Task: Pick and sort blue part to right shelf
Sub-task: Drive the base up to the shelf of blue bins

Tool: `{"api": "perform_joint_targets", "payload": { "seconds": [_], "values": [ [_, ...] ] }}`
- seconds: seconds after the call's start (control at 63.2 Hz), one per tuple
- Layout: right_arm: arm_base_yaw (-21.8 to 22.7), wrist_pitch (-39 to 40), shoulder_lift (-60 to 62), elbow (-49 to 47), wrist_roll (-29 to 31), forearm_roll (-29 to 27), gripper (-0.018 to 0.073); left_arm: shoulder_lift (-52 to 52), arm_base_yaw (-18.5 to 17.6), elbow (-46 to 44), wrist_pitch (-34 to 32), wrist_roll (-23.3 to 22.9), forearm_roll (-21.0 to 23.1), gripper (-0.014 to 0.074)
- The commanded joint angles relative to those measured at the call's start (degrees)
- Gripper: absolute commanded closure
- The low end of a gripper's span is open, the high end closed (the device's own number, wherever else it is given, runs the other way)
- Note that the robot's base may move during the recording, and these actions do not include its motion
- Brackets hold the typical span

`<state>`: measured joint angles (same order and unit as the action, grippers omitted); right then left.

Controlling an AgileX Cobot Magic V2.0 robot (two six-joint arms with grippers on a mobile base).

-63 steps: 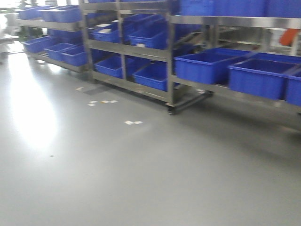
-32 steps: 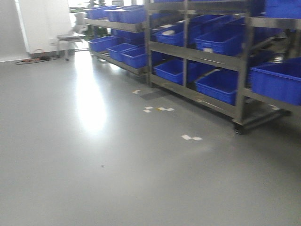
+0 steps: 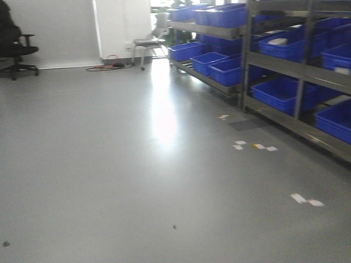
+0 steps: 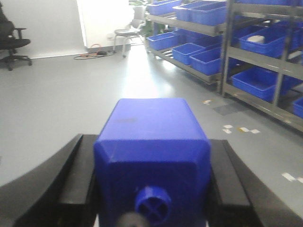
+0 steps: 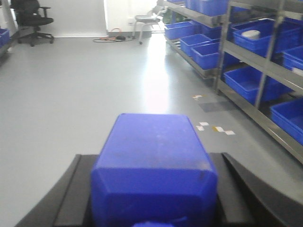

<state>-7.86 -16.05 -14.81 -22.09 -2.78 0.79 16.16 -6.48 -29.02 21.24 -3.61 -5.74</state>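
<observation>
- the blue part sits in the right gripper, well above the floor and not on any shelf; we see its flat base facing away, its sloped shoulders toward the camera, and only a sliver of a wide cap at the bottom edge of the right wrist view.
- the right gripper's black fingers press against both sides of the part, so the claw is clamped on it.
- the left gripper is likewise closed around a second blue block, which has a small round knob with a cross moulded in it; its black fingers touch both flanks.
- we judge which block is which by cap width only, and that cue is faint.
- the right shelf, a steel-framed rack, stands along the right side of the room, well apart from both held blocks.
- large open blue bins rest on its levels; one upper bin holds a white object that is too blurred to name.
- a second rack with more blue bins continues farther back along the same side.
- the grey floor carries small white tape marks in front of the racks and a bright glare streak.
- a grey chair stands at the far end of the racks, with a reddish cable on the floor beside it.
- a black office chair is at the far left wall.
</observation>
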Motion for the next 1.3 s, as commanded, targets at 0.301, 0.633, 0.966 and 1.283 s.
{"api": "perform_joint_targets", "payload": {
  "seconds": [0.301,0.633,0.966,1.283],
  "values": [
    [0.46,5.20,-0.43,-1.86,0.39,0.03,0.0094,0.82,-0.31,-1.67,-5.43,-0.11,-0.02,0.0283],
    [0.46,5.20,-0.43,-1.86,0.39,0.03,0.0094,0.82,-0.31,-1.67,-5.43,-0.11,-0.02,0.0283],
    [0.46,5.20,-0.43,-1.86,0.39,0.03,0.0094,0.82,-0.31,-1.67,-5.43,-0.11,-0.02,0.0283],
    [0.46,5.20,-0.43,-1.86,0.39,0.03,0.0094,0.82,-0.31,-1.67,-5.43,-0.11,-0.02,0.0283]
  ]
}}
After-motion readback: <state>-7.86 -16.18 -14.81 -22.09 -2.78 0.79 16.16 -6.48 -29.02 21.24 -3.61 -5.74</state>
